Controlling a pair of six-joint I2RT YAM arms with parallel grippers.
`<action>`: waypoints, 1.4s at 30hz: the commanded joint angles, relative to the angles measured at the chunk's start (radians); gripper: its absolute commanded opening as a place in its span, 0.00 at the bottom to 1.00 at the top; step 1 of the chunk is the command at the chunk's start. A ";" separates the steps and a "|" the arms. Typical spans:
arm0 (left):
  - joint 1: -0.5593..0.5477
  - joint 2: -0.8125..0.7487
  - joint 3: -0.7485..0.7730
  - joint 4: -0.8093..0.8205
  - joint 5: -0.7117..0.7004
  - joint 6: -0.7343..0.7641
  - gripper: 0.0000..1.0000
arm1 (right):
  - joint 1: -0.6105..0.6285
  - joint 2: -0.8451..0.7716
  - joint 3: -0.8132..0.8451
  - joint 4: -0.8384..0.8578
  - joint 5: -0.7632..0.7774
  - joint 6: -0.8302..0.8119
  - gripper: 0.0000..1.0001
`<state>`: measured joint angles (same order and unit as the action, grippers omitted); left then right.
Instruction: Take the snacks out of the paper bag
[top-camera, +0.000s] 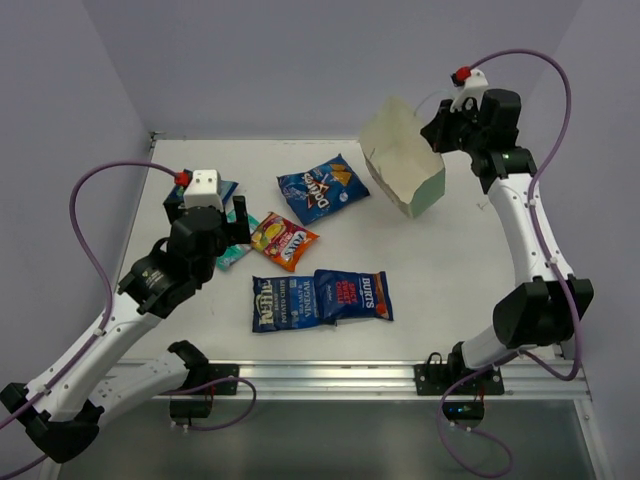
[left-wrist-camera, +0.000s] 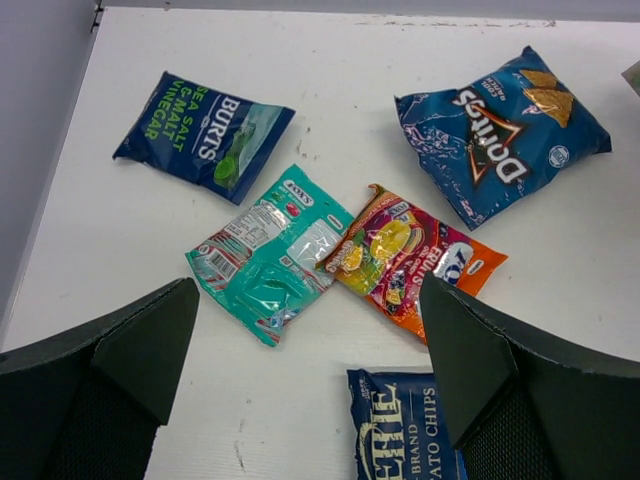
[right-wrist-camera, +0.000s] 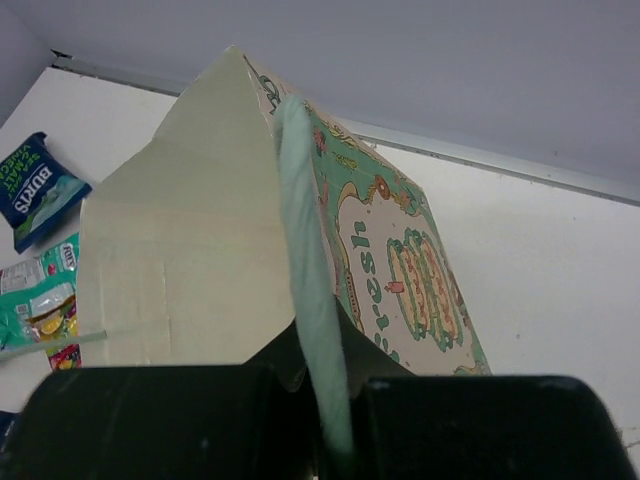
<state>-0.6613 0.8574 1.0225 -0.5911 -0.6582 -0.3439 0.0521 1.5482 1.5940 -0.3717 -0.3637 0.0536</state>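
Note:
Six snacks lie on the white table. At the back is a blue Doritos packet (top-camera: 322, 188) (left-wrist-camera: 500, 135). A red-yellow-orange packet (top-camera: 284, 240) (left-wrist-camera: 410, 258) and a teal-white one (top-camera: 237, 245) (left-wrist-camera: 270, 255) lie mid-left. Two dark blue packets (top-camera: 284, 303) (top-camera: 352, 295) lie in front, and another dark blue one (left-wrist-camera: 203, 135) sits at far left. My left gripper (top-camera: 235, 225) (left-wrist-camera: 310, 300) hovers open over the teal packet, holding nothing. My right gripper (top-camera: 440, 125) (right-wrist-camera: 335, 430) is shut on an edge of the mint-green paper bag (top-camera: 400, 165) (right-wrist-camera: 200, 260). The bag is lifted and tilted at the back right.
Grey walls close the table (top-camera: 450, 270) at the back and left. A metal rail (top-camera: 330, 378) runs along the near edge by the arm bases. Bare tabletop lies under and in front of the bag on the right.

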 joint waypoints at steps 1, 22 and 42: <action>0.006 0.000 0.011 0.042 -0.011 0.002 1.00 | -0.003 -0.036 0.061 -0.045 -0.043 0.000 0.02; 0.006 -0.020 0.060 -0.050 0.014 -0.053 1.00 | -0.123 0.096 -0.039 -0.102 0.107 0.065 0.42; 0.006 0.025 0.108 -0.039 0.065 -0.043 1.00 | -0.129 -0.036 0.017 -0.164 0.299 0.000 0.85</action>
<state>-0.6613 0.8833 1.0809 -0.6476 -0.6041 -0.3794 -0.0731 1.5364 1.5673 -0.5224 -0.1207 0.0711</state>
